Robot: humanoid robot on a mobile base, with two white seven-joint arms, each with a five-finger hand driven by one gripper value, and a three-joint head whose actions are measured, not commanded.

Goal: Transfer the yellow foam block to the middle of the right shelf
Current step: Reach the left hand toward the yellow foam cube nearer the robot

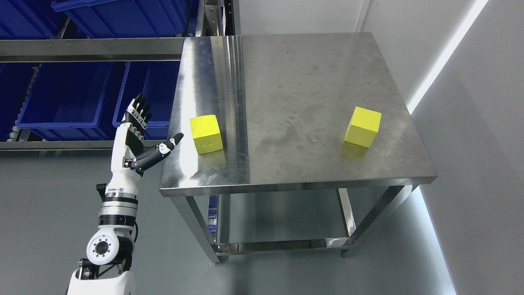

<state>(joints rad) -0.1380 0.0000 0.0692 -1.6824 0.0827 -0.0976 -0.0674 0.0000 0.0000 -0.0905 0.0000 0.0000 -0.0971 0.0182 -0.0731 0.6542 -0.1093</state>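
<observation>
Two yellow foam blocks sit on a steel table [311, 82]. One yellow foam block [206, 133] rests near the table's left front edge. The other yellow foam block [362, 126] lies toward the right side. My left hand [153, 125] is raised just left of the table's edge, a short way from the left block and not touching it. Its fingers [139, 110] are spread upward and the thumb [171, 144] points toward the block. The hand holds nothing. My right arm does not show.
A metal rack with several blue bins [65, 98] stands at the left, behind my left hand. The table has lower crossbars [282, 239] between its legs. A grey wall with a light strip [442, 57] runs along the right.
</observation>
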